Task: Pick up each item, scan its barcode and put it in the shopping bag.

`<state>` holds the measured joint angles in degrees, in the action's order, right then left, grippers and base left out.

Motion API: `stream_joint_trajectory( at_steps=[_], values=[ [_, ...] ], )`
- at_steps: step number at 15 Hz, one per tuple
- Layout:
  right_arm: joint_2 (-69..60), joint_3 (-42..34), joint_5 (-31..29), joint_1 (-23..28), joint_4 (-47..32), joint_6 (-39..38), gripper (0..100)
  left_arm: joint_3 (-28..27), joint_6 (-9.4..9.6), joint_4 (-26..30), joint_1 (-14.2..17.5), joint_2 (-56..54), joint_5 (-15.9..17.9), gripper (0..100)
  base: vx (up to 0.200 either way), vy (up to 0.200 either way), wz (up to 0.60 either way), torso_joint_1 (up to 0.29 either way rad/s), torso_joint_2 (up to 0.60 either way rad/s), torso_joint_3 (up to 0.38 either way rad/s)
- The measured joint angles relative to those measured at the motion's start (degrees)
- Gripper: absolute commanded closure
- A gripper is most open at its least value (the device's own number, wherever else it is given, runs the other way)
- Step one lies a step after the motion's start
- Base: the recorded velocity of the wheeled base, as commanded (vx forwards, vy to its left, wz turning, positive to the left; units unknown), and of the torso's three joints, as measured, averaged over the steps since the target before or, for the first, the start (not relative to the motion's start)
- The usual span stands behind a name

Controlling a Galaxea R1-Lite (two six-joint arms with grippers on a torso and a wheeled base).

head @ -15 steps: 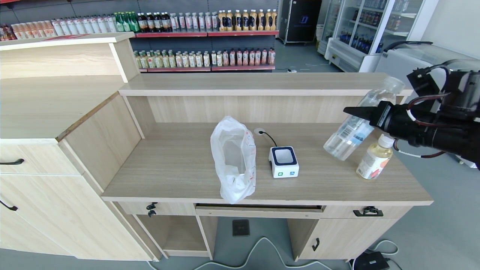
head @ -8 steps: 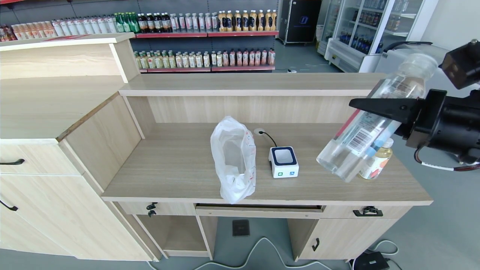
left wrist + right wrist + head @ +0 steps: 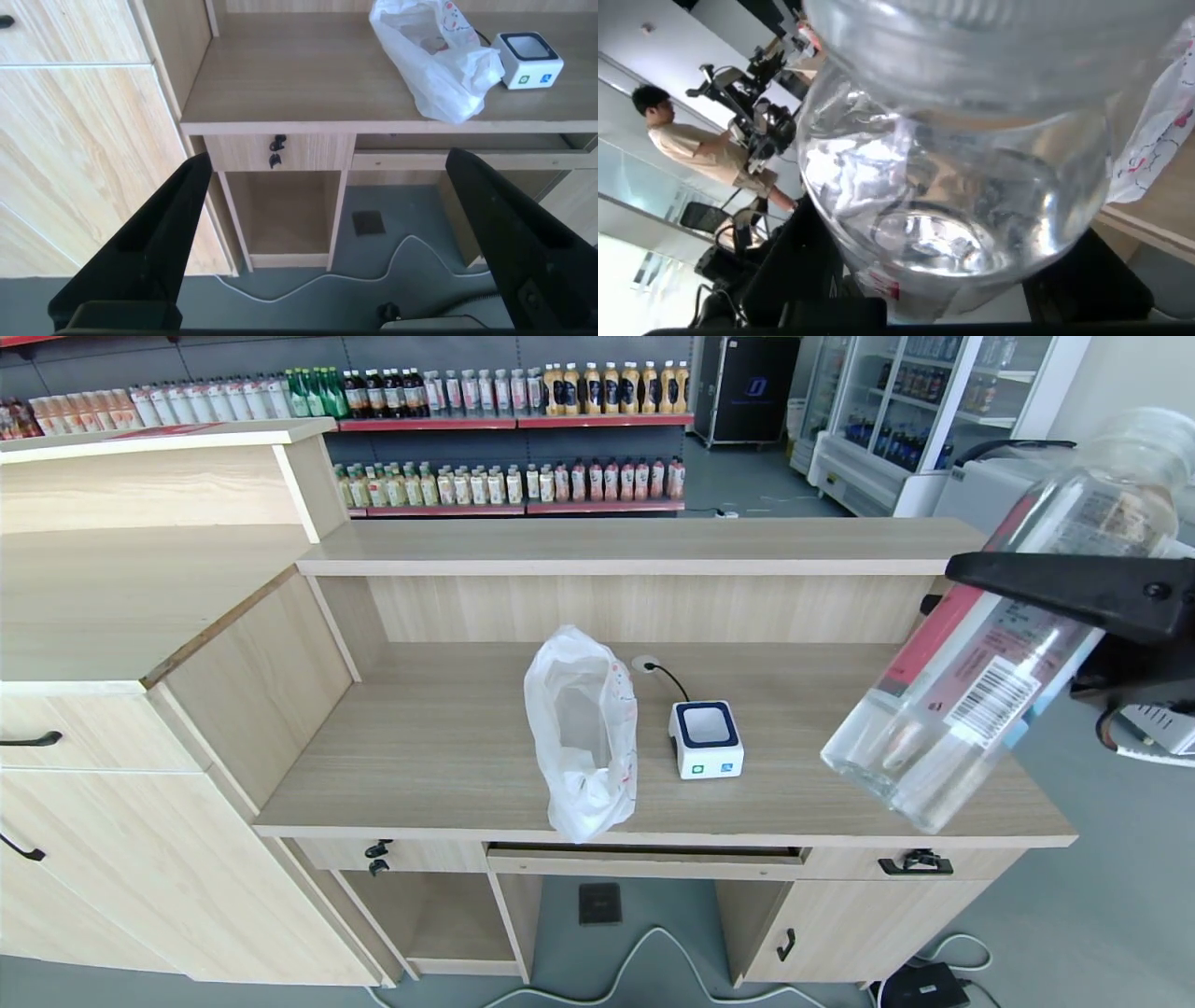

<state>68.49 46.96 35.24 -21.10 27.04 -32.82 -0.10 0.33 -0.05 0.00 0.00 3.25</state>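
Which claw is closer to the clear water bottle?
Right. The right claw grips the clear water bottle over the counter's right end; the left claw is far off, before its left side.

A light wooden counter (image 3: 448,747) is seen at the centre, with a raised ledge (image 3: 597,546) along its 12 o'clock side. A taller cabinet (image 3: 112,616) is joined to it at 9 o'clock. Red shelves (image 3: 513,421) lined with drink bottles (image 3: 607,385) are set against the wall at 12 o'clock. Glass-door fridges (image 3: 896,401) are found at 1 o'clock, with a black case (image 3: 752,387) placed between the two. Under the counter, at 6 o'clock, a white cable (image 3: 656,930) is laid on the grey floor beside a black plate (image 3: 598,903).
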Motion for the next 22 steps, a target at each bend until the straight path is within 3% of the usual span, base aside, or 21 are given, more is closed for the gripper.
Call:
stream_joint_trajectory(
  at_steps=[13, 22],
  values=[
    [-6.56, -5.56, 3.34, -1.44, -0.94, -2.90, 100, 0.00, 0.00, 0.00, 0.00, 0.00, 0.00, 0, 0.000, 0.000, 0.00, 0.000, 0.00, 0.000],
    [-11.35, -7.06, 5.12, -1.17, -6.33, -2.79, 100, 0.00, 0.00, -0.02, 0.00, 0.00, 0.00, 0, 0.000, 0.000, 0.00, 0.000, 0.00, 0.000]
  ],
)
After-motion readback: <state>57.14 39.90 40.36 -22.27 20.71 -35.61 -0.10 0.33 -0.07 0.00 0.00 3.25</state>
